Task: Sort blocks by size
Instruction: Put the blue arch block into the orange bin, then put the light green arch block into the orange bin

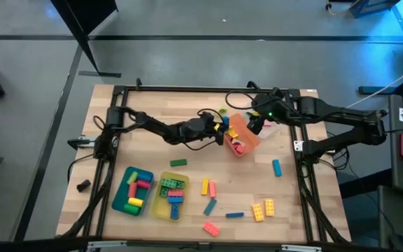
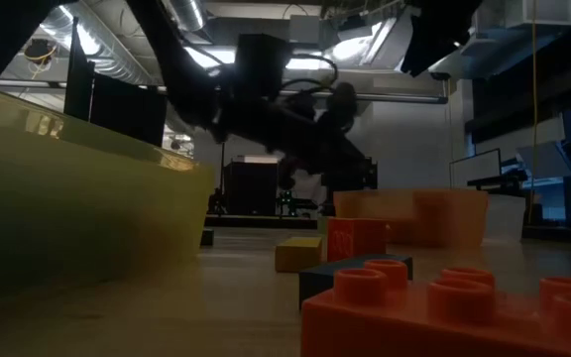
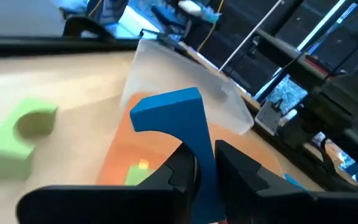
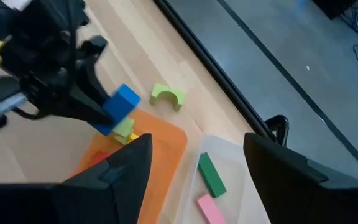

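My left gripper (image 1: 220, 131) is shut on a blue arched block (image 3: 178, 121) above the far-left corner of the orange tray (image 1: 247, 142); the block also shows in the right wrist view (image 4: 120, 104). My right gripper (image 4: 197, 180) is open and empty above the clear tray (image 4: 241, 155), which holds a green bar (image 4: 211, 175) and a pink block (image 4: 210, 208). A green arched block (image 4: 168, 96) lies on the table behind the orange tray. Other blocks lie loose near the table's front (image 1: 208, 206). My left gripper pinches one end of the blue arched block (image 3: 204, 152) between its two fingers. The fingers come from the table's left, slanting down. The block's arched part sticks out past the fingertips, lifted clear above the orange tray.
A teal tray (image 1: 121, 199) and a yellow tray (image 1: 161, 204) with blocks in them stand at the front left. The two grippers are close together over the orange and clear trays. An orange brick (image 2: 444, 307) lies right in front of the low camera.
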Controlling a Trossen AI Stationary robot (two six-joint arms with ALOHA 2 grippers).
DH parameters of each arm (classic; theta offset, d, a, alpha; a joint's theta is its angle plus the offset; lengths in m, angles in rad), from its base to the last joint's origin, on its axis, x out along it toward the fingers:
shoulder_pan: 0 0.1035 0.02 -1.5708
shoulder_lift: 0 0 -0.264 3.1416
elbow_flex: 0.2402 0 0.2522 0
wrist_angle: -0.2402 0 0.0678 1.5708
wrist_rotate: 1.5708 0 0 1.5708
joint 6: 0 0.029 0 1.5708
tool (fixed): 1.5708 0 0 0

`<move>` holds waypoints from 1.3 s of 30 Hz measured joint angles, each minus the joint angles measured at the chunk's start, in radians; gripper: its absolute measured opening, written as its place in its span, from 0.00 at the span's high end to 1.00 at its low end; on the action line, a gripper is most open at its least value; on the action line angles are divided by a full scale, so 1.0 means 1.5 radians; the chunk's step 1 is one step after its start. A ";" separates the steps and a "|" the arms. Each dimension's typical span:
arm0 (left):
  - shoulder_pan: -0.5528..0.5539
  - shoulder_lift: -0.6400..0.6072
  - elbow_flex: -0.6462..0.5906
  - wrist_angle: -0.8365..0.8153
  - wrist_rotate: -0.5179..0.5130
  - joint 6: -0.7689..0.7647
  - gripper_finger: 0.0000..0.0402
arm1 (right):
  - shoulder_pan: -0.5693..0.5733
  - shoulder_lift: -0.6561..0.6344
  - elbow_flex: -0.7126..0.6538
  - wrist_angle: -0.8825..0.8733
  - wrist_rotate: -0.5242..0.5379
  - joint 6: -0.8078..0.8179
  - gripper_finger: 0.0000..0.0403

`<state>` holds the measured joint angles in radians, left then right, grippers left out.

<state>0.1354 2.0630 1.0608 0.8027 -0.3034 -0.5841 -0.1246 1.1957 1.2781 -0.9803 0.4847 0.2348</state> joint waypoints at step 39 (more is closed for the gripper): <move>0.043 -0.092 0.032 -0.055 0.209 0.195 0.64 | -0.008 0.022 0.000 0.024 -0.034 -0.069 0.37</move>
<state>0.2006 1.9243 1.1086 0.7199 0.0096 -0.2920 -0.1372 1.2293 1.2778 -0.9447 0.4331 0.1319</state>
